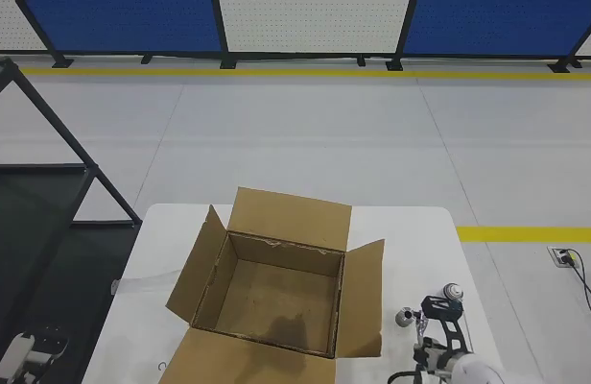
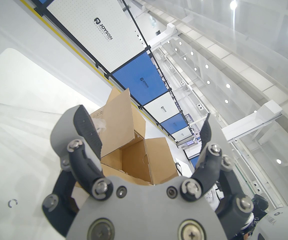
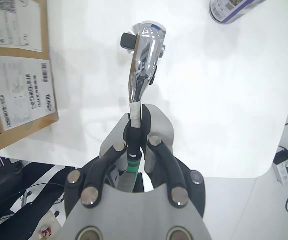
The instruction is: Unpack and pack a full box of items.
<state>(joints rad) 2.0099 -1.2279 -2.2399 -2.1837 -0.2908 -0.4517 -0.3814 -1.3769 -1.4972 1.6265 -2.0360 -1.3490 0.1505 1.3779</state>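
In the top view, the brown cardboard box (image 1: 276, 288) sat in the middle of the white table (image 1: 411, 230) with all 4 flaps folded outward, and its floor was bare, with no item visible inside. On the table beside the box's right flap stood a small blue-and-white spray can (image 1: 452, 290), and near it stood a round metal item. In the left wrist view, the left gripper (image 2: 146, 126) hung near the box with its fingers spread wide and nothing between them. It was tilted up, so that a raised flap and the outer wall of the box showed beyond it. In the right wrist view, the right gripper (image 3: 135, 118) had its fingers pressed narrow around the taped, green-and-black handle of a ratchet wrench. The chrome head pointed away over the bare tabletop. Whether the head touched the surface could not be told. The spray can was well apart from it, and a labelled flap of the box lay off to the other side. Judging by this, the unpacking half looked finished or very nearly so: the box was empty, and the 3 items that could be seen were all outside it. The packing half seemed wholly left to do. The wrench, already in the right gripper's hold, was the likeliest first item to go back in, and the can had not yet been picked up.
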